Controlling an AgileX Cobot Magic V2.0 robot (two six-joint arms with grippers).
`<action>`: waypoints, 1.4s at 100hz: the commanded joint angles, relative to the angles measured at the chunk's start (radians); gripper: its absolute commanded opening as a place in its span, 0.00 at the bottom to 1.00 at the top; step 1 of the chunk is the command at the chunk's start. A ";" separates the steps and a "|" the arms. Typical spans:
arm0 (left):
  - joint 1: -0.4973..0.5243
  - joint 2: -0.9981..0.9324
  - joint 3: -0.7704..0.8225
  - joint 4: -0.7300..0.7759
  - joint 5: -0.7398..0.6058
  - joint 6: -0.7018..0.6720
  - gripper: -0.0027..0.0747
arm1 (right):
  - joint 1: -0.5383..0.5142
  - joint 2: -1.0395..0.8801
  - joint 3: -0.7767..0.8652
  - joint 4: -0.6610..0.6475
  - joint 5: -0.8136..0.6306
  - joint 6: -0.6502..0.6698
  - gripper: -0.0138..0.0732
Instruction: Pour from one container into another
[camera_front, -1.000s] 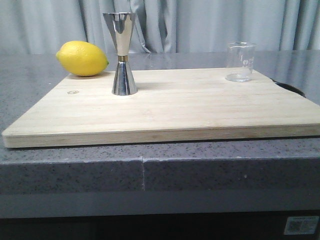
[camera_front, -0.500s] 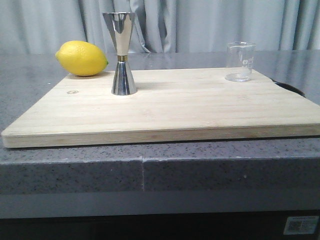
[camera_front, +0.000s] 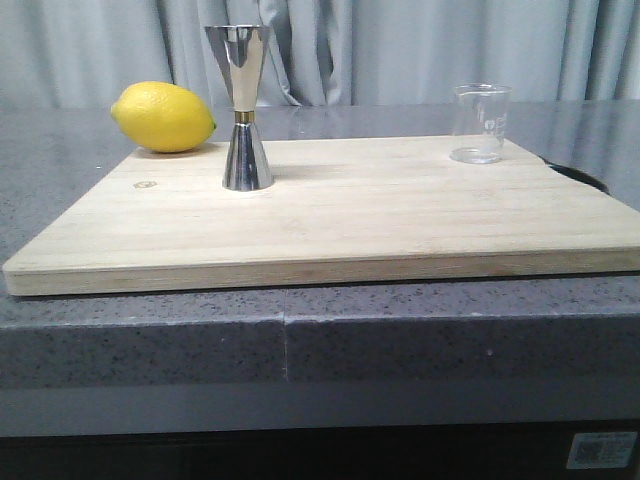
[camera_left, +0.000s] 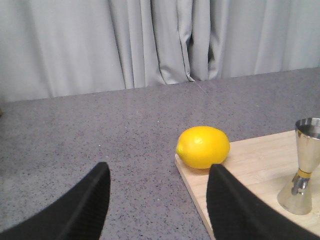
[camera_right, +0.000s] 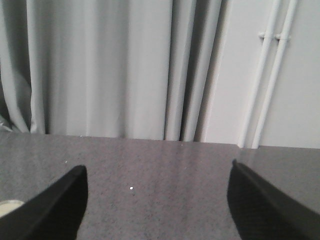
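A clear glass beaker stands upright at the back right of the wooden board. The steel hourglass jigger with a gold waist band stands upright on the board's left half; it also shows in the left wrist view, jigger. Neither gripper appears in the front view. My left gripper is open over the grey counter, to the left of the board, with nothing between its fingers. My right gripper is open over bare counter, holding nothing; the beaker does not show in its view.
A yellow lemon lies at the board's back left corner, also seen from the left wrist as the lemon. The board rests on a grey speckled counter. Grey curtains hang behind. A dark handle sticks out at the board's right edge.
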 joint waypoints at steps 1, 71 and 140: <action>-0.027 0.002 -0.021 0.002 0.041 -0.019 0.54 | 0.001 -0.019 0.015 -0.009 -0.012 -0.001 0.76; -0.064 0.002 -0.021 0.002 0.038 -0.019 0.01 | 0.001 -0.026 0.068 -0.007 -0.074 -0.001 0.08; -0.064 -0.014 0.005 0.004 0.067 -0.019 0.01 | 0.001 -0.026 0.068 -0.049 -0.114 -0.001 0.08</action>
